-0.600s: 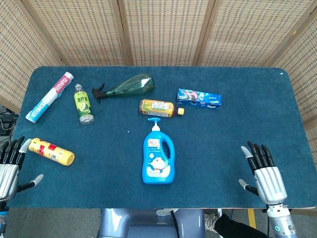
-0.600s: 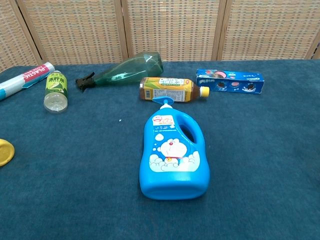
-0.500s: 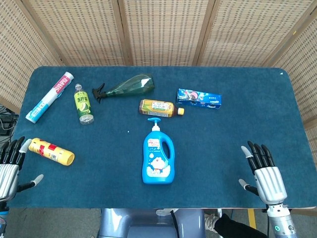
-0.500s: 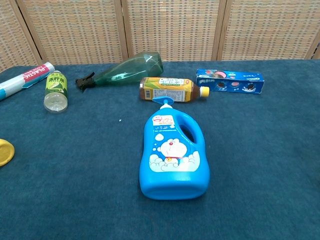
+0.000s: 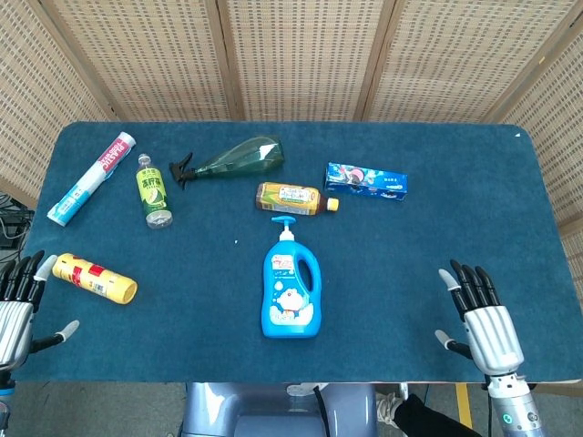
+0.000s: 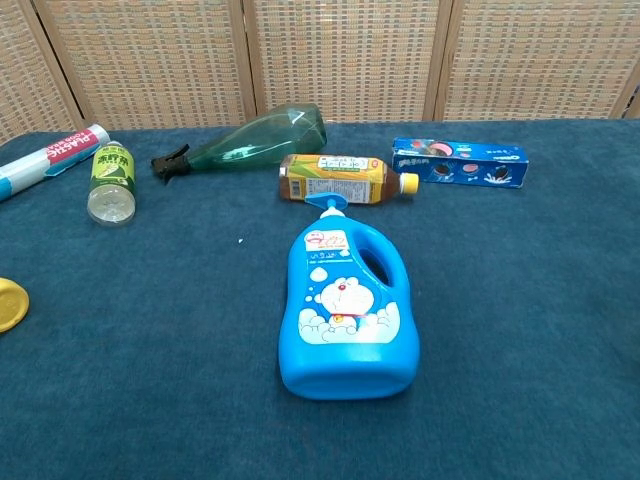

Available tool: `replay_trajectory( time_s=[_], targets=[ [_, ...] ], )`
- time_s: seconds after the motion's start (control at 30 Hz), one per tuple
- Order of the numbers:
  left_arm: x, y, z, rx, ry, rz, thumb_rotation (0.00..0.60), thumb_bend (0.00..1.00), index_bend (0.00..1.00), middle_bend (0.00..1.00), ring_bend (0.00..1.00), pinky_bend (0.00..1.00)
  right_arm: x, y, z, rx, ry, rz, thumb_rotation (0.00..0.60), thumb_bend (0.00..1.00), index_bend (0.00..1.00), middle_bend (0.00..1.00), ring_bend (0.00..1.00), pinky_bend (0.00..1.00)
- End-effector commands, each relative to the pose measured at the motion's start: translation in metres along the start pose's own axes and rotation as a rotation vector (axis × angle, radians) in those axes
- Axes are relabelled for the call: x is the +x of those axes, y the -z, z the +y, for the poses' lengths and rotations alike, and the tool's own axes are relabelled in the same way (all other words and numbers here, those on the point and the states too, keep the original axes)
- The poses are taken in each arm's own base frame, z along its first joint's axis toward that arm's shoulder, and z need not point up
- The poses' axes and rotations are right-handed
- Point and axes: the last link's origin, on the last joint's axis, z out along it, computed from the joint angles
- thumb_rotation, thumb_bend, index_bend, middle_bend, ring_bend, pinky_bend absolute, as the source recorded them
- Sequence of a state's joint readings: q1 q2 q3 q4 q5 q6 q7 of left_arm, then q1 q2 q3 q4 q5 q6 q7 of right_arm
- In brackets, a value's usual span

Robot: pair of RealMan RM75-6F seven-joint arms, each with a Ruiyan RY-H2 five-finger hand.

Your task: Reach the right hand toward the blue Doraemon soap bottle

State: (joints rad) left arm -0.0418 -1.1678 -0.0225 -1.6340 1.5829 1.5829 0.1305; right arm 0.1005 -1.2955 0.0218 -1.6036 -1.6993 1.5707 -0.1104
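The blue Doraemon soap bottle (image 5: pixel 291 287) lies flat near the middle of the table, pump pointing away from me; the chest view shows the soap bottle (image 6: pixel 348 305) close up. My right hand (image 5: pixel 479 315) hovers at the front right edge of the table, fingers spread and holding nothing, well to the right of the bottle. At the front left edge my left hand (image 5: pixel 16 308) is open too, beside a yellow can (image 5: pixel 94 278). Neither hand appears in the chest view.
Behind the soap bottle lie an amber tea bottle (image 5: pixel 295 198), a green spray bottle (image 5: pixel 232 158) and a blue cookie box (image 5: pixel 365 181). Farther left are a green drink bottle (image 5: pixel 152 189) and a white tube (image 5: pixel 91 177). Wicker screens (image 5: pixel 301 55) back the table.
My right hand has shifted slightly left, toward the soap bottle. Nothing else has moved.
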Motion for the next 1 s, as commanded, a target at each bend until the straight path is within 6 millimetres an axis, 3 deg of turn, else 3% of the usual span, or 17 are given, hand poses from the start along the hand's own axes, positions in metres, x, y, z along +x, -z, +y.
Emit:
replay_trajectory(
  time_s=[0.03,0.43,0.6,0.67,0.73,0.9,1.0],
  targets=[
    [0.000,0.000,0.000,-0.001,-0.001,-0.002,0.537,0.15,0.00,0.00,0.00,0.00,0.000,0.000,0.000,0.002,-0.005,-0.003,0.600,0.06,0.00,0.00,0.00,0.00],
    [0.002,0.002,0.001,-0.004,-0.005,0.004,0.536,0.15,0.00,0.00,0.00,0.00,0.001,0.000,0.000,0.007,-0.011,0.004,0.600,0.06,0.00,0.00,0.00,0.00],
    [0.004,0.002,-0.001,0.005,0.000,0.013,0.538,0.15,0.00,0.00,0.00,0.00,0.000,-0.010,-0.006,0.026,-0.010,0.034,0.600,0.08,0.00,0.01,0.01,0.02],
    [0.004,0.002,-0.001,0.007,0.001,0.016,0.538,0.15,0.00,0.00,0.00,0.00,-0.002,-0.017,-0.012,0.044,-0.010,0.030,0.600,0.12,0.00,0.09,0.08,0.10],
    [0.005,0.002,-0.001,0.005,0.002,0.022,0.539,0.15,0.00,0.00,0.00,0.00,-0.003,-0.032,-0.021,0.081,0.006,0.028,0.600,0.16,0.00,0.27,0.26,0.24],
    [0.005,0.001,-0.001,0.005,0.002,0.028,0.541,0.15,0.00,0.00,0.00,0.00,-0.004,-0.068,-0.049,0.127,0.029,-0.004,0.600,0.32,0.05,0.67,0.70,0.47],
    [0.004,0.001,-0.002,0.007,0.003,0.025,0.542,0.15,0.00,0.00,0.00,0.00,-0.010,-0.086,-0.068,0.151,0.040,-0.079,0.600,0.51,0.10,0.74,0.84,0.55]
  ],
)
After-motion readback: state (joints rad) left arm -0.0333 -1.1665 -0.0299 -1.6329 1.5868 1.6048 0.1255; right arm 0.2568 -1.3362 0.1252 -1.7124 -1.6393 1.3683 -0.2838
